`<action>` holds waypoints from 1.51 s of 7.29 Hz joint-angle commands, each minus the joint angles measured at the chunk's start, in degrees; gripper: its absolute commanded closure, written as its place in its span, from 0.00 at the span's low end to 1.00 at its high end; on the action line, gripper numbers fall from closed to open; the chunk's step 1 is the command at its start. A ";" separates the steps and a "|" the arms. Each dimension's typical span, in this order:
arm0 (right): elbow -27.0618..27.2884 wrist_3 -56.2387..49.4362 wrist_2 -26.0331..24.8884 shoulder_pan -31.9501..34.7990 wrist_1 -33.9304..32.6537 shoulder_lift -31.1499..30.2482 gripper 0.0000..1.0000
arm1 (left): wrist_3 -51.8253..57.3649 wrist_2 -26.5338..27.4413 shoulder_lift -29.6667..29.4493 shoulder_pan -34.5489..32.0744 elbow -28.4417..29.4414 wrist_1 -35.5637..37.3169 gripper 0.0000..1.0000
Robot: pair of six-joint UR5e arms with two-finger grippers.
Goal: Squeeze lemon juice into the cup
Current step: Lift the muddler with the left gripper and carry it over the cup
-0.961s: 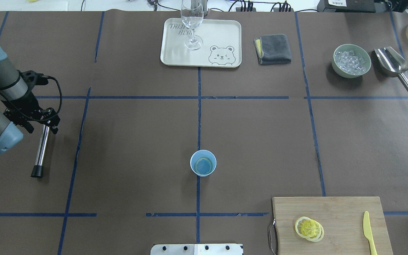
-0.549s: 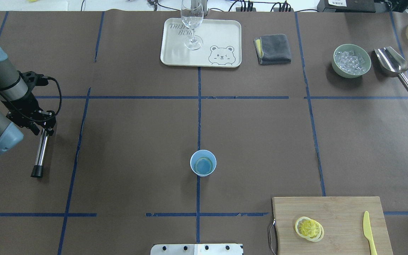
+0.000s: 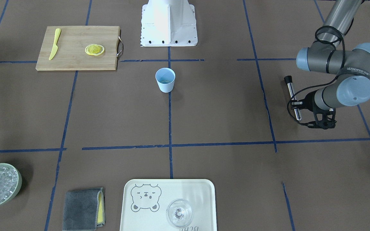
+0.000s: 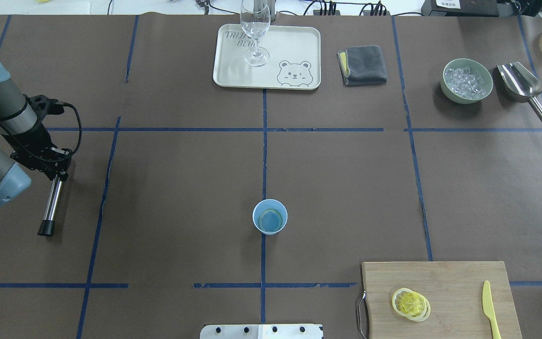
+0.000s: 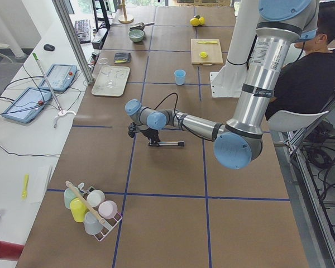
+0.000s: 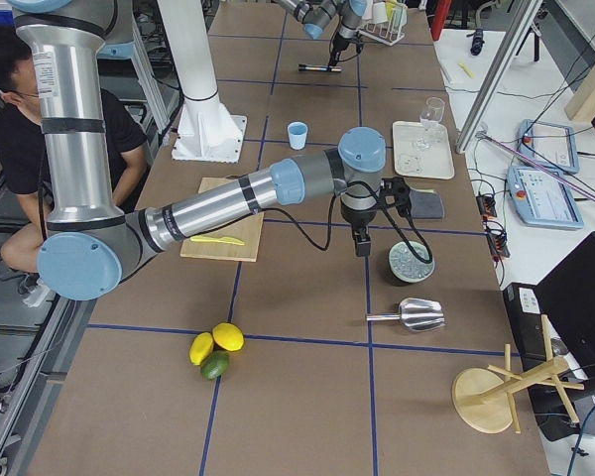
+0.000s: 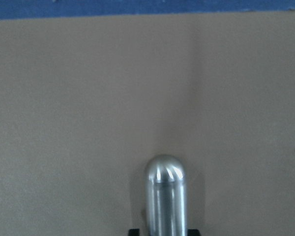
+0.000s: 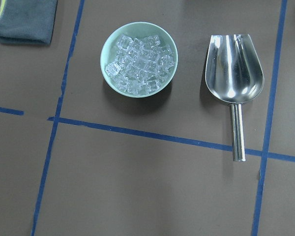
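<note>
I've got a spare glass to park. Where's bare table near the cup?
Bare all round the cup: wide squares between it and the tray, and left toward the metal rod in the left end effector. Crowded: cloth, ice bowl and scoop far right.

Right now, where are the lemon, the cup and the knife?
lemon (image 4: 410, 302): overhead view, its cut yellow face.
cup (image 3: 165, 87): front-facing view, its outer wall.
knife (image 4: 488, 301): overhead view, middle of its blade.
</note>
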 commanded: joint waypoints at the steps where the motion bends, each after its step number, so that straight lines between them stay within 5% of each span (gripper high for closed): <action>1: 0.17 0.00 0.00 0.11 0.00 0.00 0.00 | 0.07 0.53 0.17 -0.34 -2.84 0.48 1.00; 4: 0.09 0.00 0.00 1.25 -0.09 -1.05 0.00 | -0.46 2.53 2.64 -4.00 -18.99 2.59 1.00; 7: -0.35 -0.18 -0.70 2.31 0.00 -3.34 0.00 | -4.46 14.91 -3.32 -4.39 -29.10 2.24 1.00; 11: -0.44 -0.09 -0.88 4.15 0.00 -5.26 0.00 | -16.67 28.80 -13.05 7.89 -37.67 -0.03 1.00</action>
